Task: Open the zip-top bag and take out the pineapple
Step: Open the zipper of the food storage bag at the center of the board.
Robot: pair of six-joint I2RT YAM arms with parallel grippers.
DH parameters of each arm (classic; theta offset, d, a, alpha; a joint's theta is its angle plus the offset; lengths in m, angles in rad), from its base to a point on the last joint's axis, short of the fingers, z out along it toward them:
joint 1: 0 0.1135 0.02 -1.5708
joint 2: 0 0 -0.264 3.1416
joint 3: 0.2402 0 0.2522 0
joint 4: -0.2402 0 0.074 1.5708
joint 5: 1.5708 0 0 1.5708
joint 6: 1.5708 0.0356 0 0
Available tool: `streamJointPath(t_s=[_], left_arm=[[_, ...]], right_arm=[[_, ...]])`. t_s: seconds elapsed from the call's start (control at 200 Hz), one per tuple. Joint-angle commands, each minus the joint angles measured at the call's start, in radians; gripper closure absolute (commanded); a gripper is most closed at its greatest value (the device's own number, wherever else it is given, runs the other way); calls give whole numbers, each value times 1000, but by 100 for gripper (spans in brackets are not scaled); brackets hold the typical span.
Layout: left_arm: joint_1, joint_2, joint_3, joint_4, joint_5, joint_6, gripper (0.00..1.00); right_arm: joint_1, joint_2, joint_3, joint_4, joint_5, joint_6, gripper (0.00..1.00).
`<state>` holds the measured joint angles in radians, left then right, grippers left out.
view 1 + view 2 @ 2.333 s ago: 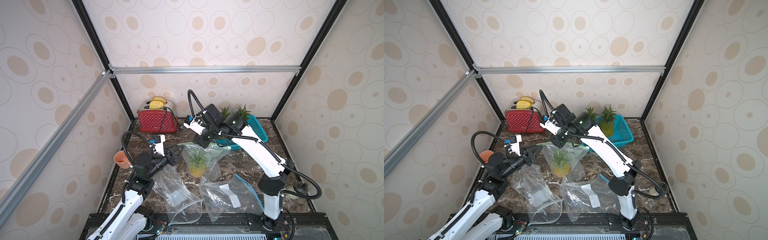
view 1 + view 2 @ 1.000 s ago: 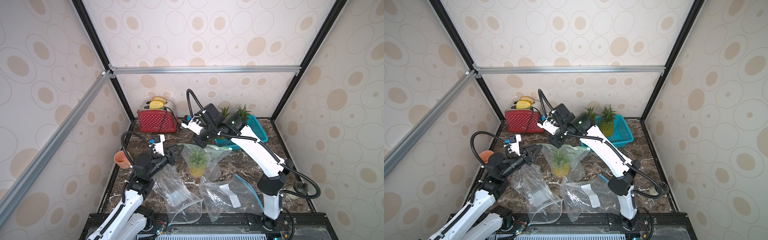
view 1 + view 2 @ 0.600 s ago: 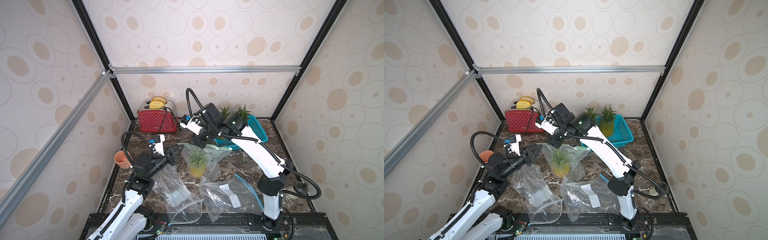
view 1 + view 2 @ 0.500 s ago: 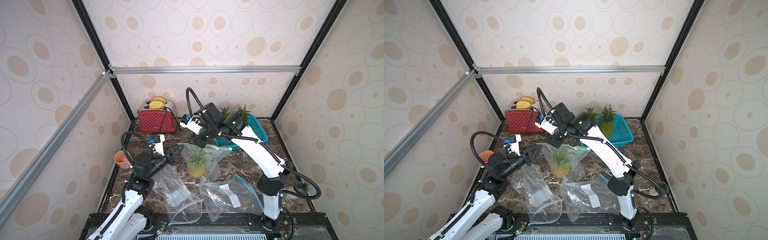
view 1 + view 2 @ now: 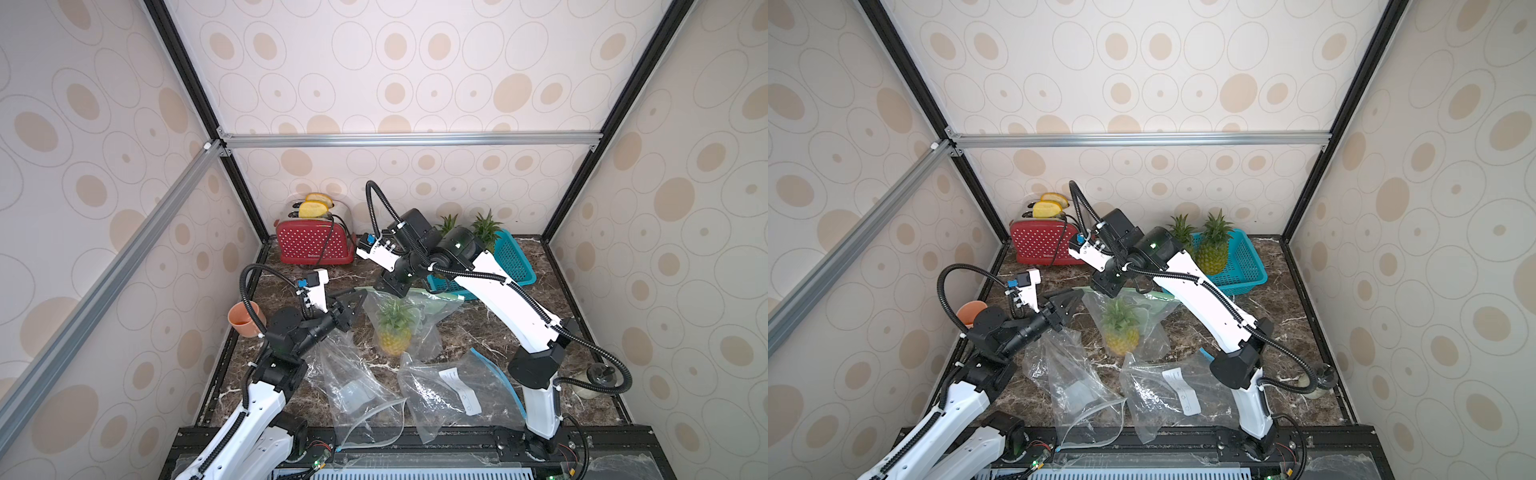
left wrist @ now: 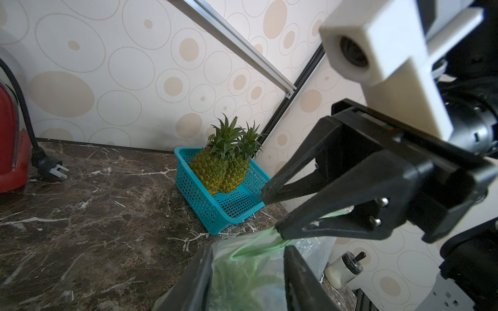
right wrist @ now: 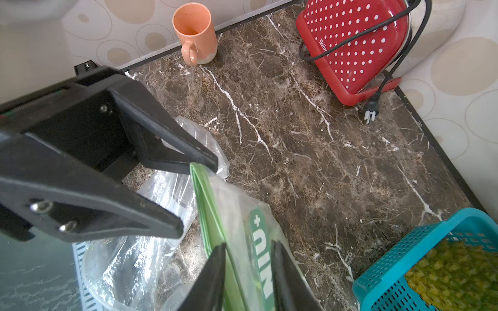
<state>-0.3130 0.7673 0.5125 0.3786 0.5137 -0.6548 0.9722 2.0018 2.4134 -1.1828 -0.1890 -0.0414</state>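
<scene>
Clear zip-top bag (image 5: 432, 320) held the pineapple (image 5: 392, 340), the teal basket (image 5: 513, 266) two more. Only wrist views showed us the left gripper (image 7: 195, 198) and right gripper (image 6: 272, 212), fingers parted, astride its green zip (image 7: 206, 215).

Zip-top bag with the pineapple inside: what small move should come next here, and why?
Probably close the left hand on its end of the green zip edge of the zip-top bag. Its jaws stand apart around the bag's top, the pineapple is still inside, and the right hand is at the same edge, though its grip is unclear. A firm pinch would let the hands pull the mouth apart.
</scene>
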Motion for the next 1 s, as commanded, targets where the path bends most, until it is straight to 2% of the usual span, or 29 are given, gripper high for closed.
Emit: streamJointPath(t_s=[0.0,0.396,0.556,0.666,0.756,0.851,0.996], left_arm=[[4,-16,3,12,0,5,56],[3,-11,10,15,1,4,56],[4,-5,16,16,6,-1,56],[4,0,31,5,16,-17,56],[4,17,62,-23,42,-59,53],[-8,38,128,-121,71,-108,50],[-70,5,210,-298,19,-146,43]], right_arm=[[10,9,-2,-14,-2,-12,68],[10,-49,-108,-12,75,-24,69],[10,-85,-176,11,108,-40,77],[9,-99,-179,14,111,-44,89],[9,-102,-166,19,111,-37,95],[9,-100,-146,27,110,-23,97],[9,-96,-136,51,111,14,100]])
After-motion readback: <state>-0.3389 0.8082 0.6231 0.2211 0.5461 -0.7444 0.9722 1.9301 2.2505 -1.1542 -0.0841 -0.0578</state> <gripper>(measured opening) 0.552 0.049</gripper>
